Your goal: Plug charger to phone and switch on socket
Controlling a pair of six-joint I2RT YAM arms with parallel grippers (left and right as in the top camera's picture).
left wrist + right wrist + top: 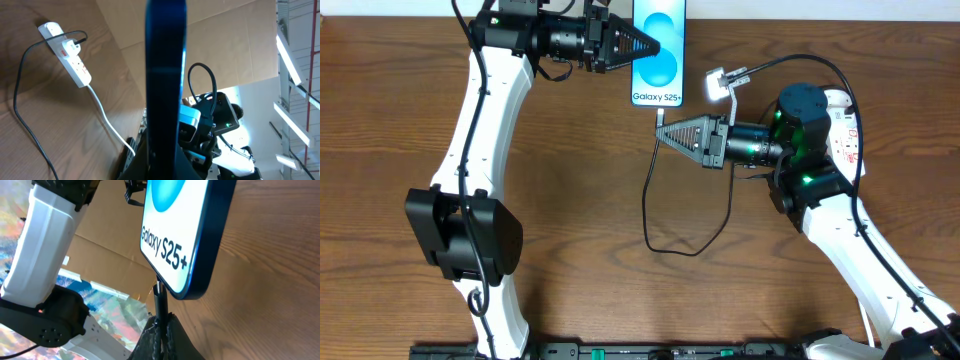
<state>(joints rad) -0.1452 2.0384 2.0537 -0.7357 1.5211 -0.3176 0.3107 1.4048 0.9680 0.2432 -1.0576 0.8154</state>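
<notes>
The phone (pixel 660 62) shows a bright blue screen with "Galaxy S25+" text at the table's far edge. My left gripper (pixel 655 47) is shut on its left side. In the left wrist view the phone (pixel 165 75) stands edge-on between the fingers (pixel 150 167). My right gripper (pixel 658 128) is shut on the charger's connector (pixel 160 297). The connector's tip meets the phone's bottom edge (pixel 192 287). The charger's black cable (pixel 647 200) loops over the table. The socket (pixel 845 130), a white strip with red markings, lies partly under the right arm. The cable's plug (pixel 70 47) sits in the socket (pixel 80 72).
The socket's white cord (pixel 107 120) runs across the wooden table toward the right arm's base. Brown cardboard (pixel 235 45) stands beyond the table. The left arm's base (pixel 460 235) stands at the left. The cable loop lies between the two arms.
</notes>
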